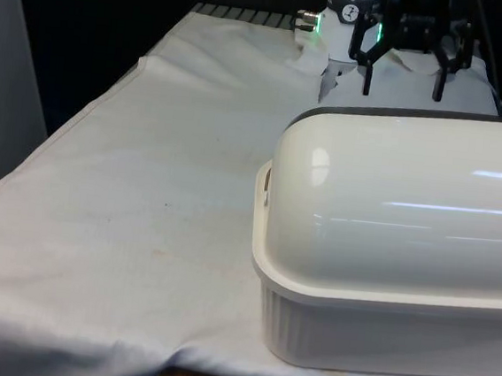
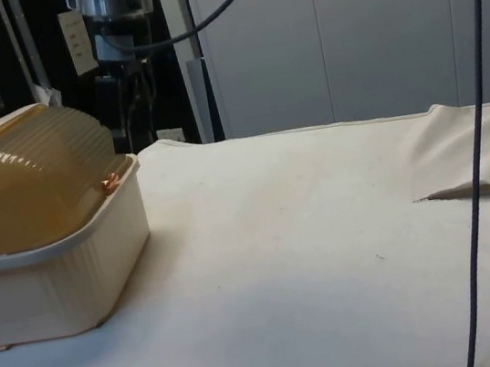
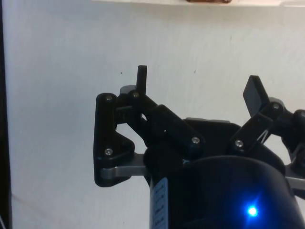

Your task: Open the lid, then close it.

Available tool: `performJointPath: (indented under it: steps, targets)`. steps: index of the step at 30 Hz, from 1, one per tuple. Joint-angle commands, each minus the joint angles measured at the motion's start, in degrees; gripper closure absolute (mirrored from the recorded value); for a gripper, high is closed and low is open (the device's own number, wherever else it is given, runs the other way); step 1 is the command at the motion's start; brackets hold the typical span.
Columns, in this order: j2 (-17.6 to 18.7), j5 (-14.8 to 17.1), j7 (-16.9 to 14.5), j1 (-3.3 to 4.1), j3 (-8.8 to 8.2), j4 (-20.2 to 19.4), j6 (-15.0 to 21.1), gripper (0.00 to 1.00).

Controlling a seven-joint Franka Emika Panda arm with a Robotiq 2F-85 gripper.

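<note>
Your gripper [image 1: 401, 87] sits at the top of the front view, right of centre, its 2 black fingers [image 1: 367, 70] spread wide with nothing between them. The wrist view agrees: gripper [image 3: 198, 86] open wide, both fingers over bare white cloth [image 3: 62, 62], no contact with anything. It hangs behind the bread box [image 1: 396, 255], above its far edge, not touching it.

You see the bread box at the lower right of the front view, a big cream body with a ribbed base and a glossy rounded back, a dark strip [image 1: 391, 114] along its top rear edge. It turns its back to that camera. In the side view the bread box [image 2: 56, 276] is at the left edge of the frame, and its lid [image 2: 39, 191] is a translucent amber ribbed roll-top, pulled down shut against the front rim. A small handle lip [image 2: 112, 180] sits at the lid's lower edge, right on the rim.

The table [image 2: 325, 227] under white cloth stretches to the right of the side view. A dark cable [image 2: 476, 158] hangs down at the right of that frame.
</note>
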Motion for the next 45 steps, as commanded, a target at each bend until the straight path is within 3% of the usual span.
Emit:
performJointPath:
  steps: [1, 5, 30, 45]
  targets:
    - [0.1, 0.1, -0.2, -0.11, -0.06, -0.2, 0.7, 0.00]
    - [0.7, 0.3, -0.5, -0.40, -0.23, 0.2, 1.0, 0.00]
    - [5.2, 0.1, 0.0, -0.46, -0.80, 2.2, 2.7, 0.00]
    - [8.3, 0.8, -3.0, -0.86, -0.40, 4.4, 3.2, 0.00]
